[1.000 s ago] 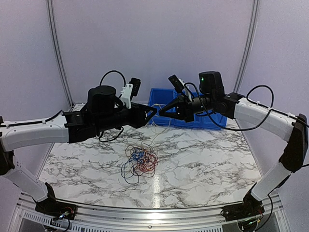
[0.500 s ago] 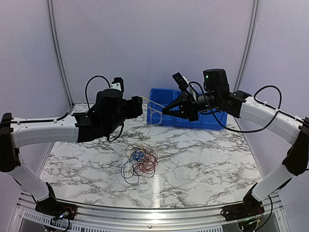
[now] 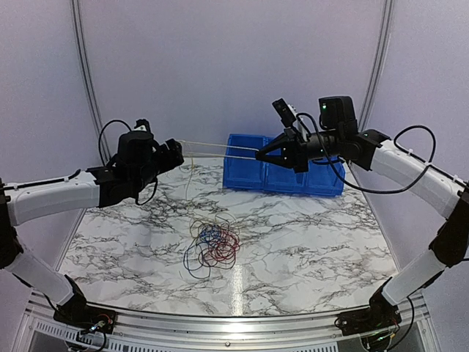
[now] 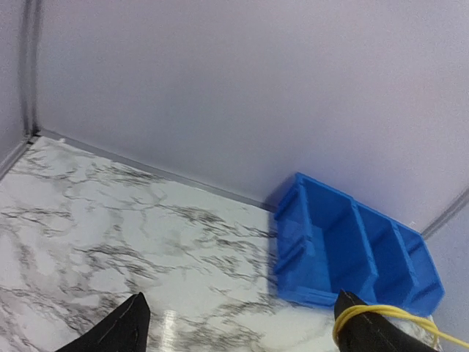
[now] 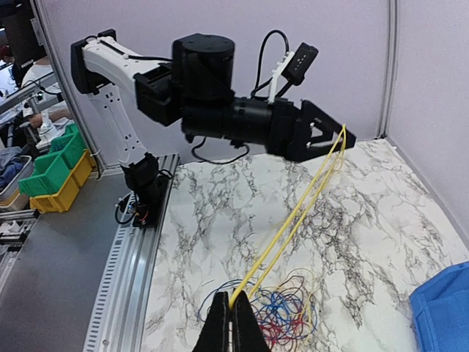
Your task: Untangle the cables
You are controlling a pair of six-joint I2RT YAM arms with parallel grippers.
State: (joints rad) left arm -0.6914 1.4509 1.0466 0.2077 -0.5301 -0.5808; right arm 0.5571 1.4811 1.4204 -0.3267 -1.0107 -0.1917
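A tangle of thin red, blue and dark cables (image 3: 214, 246) lies in small loops on the marble table; it also shows in the right wrist view (image 5: 293, 314). A yellow cable (image 3: 217, 146) is stretched as a double strand in the air between my grippers. My right gripper (image 3: 258, 154) is shut on its end (image 5: 233, 306). My left gripper (image 3: 176, 149) is open, and the yellow cable (image 4: 396, 314) is looped round one finger (image 4: 366, 334). In the right wrist view the strand (image 5: 293, 220) runs up to the left gripper (image 5: 326, 136).
A blue divided bin (image 3: 282, 176) stands at the back of the table, right of centre, and shows in the left wrist view (image 4: 352, 249). White walls close the back and sides. A metal rail (image 3: 220, 323) runs along the near edge. Green and yellow bins (image 5: 51, 172) sit off the table.
The two grippers have moved apart, the left one swinging far left and the right one a little right. The yellow cable now stretches out between them above the tangle.
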